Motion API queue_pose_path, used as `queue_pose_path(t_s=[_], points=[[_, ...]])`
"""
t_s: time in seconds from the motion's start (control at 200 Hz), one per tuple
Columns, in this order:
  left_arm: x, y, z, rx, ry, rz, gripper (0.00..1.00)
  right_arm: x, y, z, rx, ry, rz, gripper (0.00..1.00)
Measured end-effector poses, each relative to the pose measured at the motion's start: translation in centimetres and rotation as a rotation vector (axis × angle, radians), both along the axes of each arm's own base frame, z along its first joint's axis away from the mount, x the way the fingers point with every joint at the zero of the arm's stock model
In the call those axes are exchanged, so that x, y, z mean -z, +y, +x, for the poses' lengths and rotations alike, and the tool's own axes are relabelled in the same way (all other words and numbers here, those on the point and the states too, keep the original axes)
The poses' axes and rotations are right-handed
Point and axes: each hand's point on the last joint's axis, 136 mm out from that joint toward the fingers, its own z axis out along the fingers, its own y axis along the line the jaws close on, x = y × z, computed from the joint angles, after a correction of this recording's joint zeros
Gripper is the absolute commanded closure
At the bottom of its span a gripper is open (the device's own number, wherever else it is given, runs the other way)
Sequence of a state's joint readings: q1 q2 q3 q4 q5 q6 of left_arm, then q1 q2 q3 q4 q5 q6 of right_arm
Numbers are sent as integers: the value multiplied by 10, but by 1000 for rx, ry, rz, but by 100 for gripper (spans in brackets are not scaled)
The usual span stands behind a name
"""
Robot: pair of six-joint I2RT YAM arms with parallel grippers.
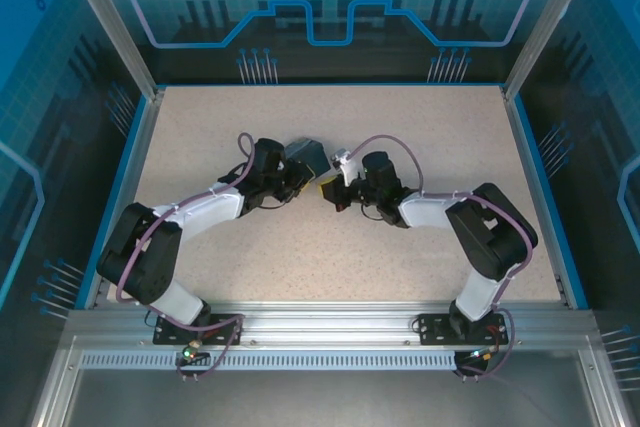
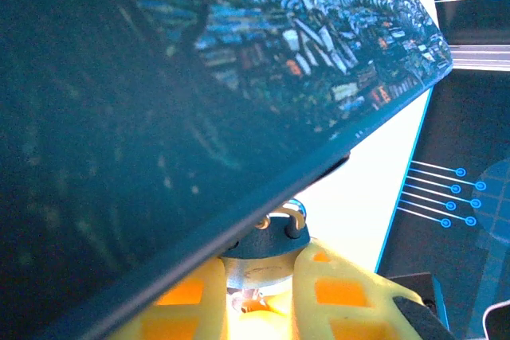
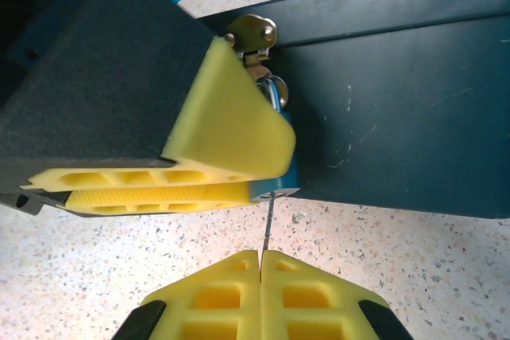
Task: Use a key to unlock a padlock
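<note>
Padlock (image 3: pixel 287 179) is small and bluish, on the tin box (image 3: pixel 398 117) hasp, clamped by left gripper (image 2: pixel 259 284). Key (image 3: pixel 268 224) is a thin silver sliver pinched in right gripper (image 3: pixel 260 259), lying vertical in the right wrist view with its tip meeting the padlock's underside.

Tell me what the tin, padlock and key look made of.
The tin: likely painted sheet metal, its dark-blue coat showing fine scratches. The padlock: metal, with a blue-coated body and a shiny silvery shackle. The key: bare silvery metal, a thin sliver pinched in the right tool.
</note>
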State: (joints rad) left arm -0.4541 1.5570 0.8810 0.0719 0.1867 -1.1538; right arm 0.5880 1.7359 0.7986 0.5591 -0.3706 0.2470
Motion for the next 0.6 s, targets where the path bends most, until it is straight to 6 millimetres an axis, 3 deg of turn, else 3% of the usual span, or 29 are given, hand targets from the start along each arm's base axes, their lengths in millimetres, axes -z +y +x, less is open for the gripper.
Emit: queue_pose_path(t_s=[0.6], points=[[0,-1,-1,8,3,-6,90,-1,-5,0,2,-108,-37,100]])
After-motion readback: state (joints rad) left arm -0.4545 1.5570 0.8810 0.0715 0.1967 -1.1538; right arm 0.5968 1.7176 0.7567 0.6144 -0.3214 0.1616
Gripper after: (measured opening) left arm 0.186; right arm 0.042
